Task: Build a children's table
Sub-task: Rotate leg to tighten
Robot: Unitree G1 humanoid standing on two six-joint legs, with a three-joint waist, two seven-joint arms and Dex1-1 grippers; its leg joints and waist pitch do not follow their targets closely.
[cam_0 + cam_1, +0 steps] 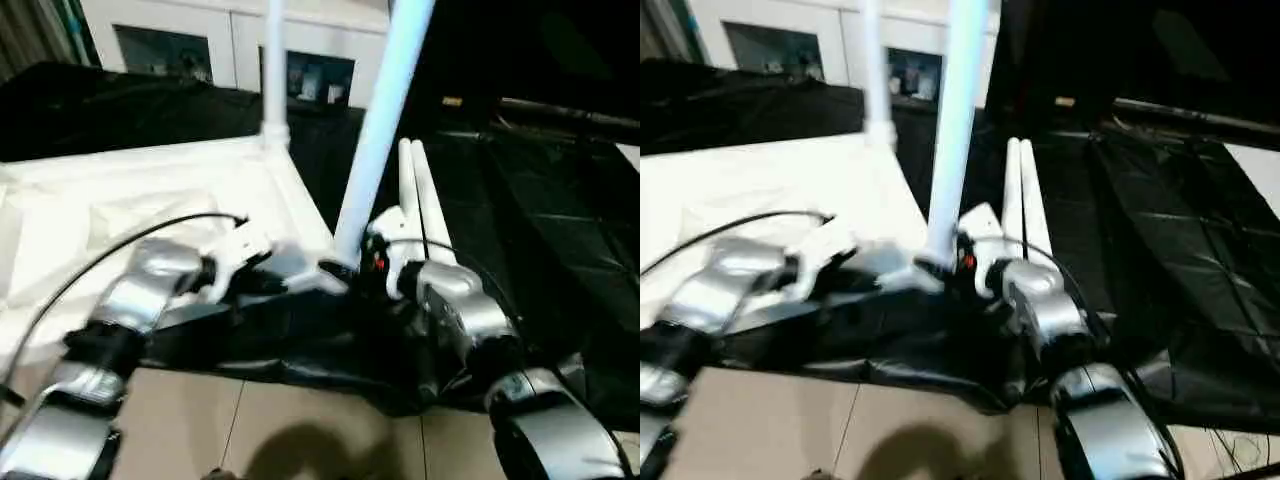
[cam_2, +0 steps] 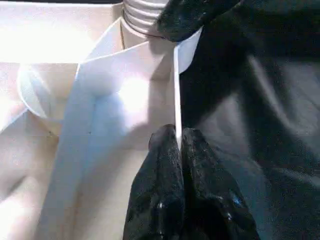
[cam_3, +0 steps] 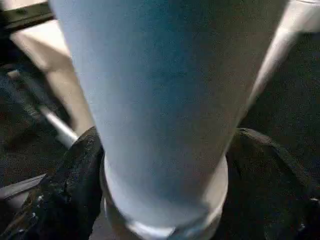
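I see the leg (image 1: 382, 130) standing nearly upright in the near corner socket of the tabletop (image 1: 120, 215), its long axis rising between my right pincer (image 3: 165, 200) fingers, which flank its base, spread — not squeezing, I judge. My left pincer (image 2: 178, 150) is pinched tight on the tabletop's rim beside that socket.

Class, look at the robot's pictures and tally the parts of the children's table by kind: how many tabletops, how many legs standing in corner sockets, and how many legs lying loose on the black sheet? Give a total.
Tabletop: 1
Legs standing in corner sockets: 2, the far leg and the near leg
Legs lying loose on the black sheet: 2, the loose pair
Total: 5 parts
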